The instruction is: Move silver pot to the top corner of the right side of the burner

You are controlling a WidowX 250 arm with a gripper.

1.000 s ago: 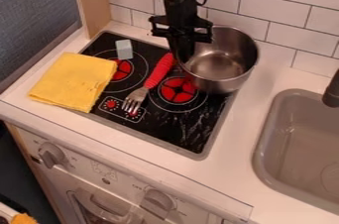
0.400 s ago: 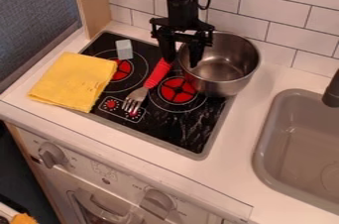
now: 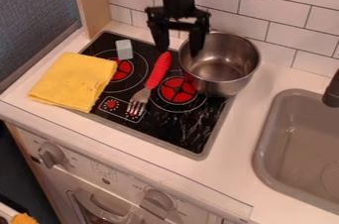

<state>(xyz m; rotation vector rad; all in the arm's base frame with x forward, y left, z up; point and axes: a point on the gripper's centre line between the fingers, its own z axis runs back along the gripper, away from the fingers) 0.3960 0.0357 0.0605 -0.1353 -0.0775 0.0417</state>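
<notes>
A black robot gripper (image 3: pixel 179 49) hangs down from the top edge of the view, a little right of center, with its two jaws spread well apart and clenched on nothing. The silver pot (image 3: pixel 222 82), round and deep, stands upright with its opening facing up, at the top right corner of the black stovetop (image 3: pixel 192 136), its right side reaching out over the white counter (image 3: pixel 245 161). Relative to the jaws, the pot is mostly to the right: the right-hand jaw overlaps the upper left part of its rim, with the tip seen against the opening, while the left-hand jaw is outside the pot, off its left side. Whether the right-hand tip dips inside the pot or is above it, I cannot tell. Just below the left-hand tip is the top of a red-handled fork (image 3: pixel 159 72), which lies slantwise between two red burner rings, its metal tines pointing down toward the stove's printed controls. The fork's handle is near the pot, apart from it. A small pale block (image 3: pixel 124 49) sits at the upper left of the stovetop. A folded yellow cloth (image 3: pixel 73 79) covers part of the stovetop's left edge and spreads onto the counter. To the right is a gray sink (image 3: pixel 259 153) with a dark faucet (image 3: pixel 332 91) at the view's edge. White tiles (image 3: pixel 258 0) line the wall behind.
</notes>
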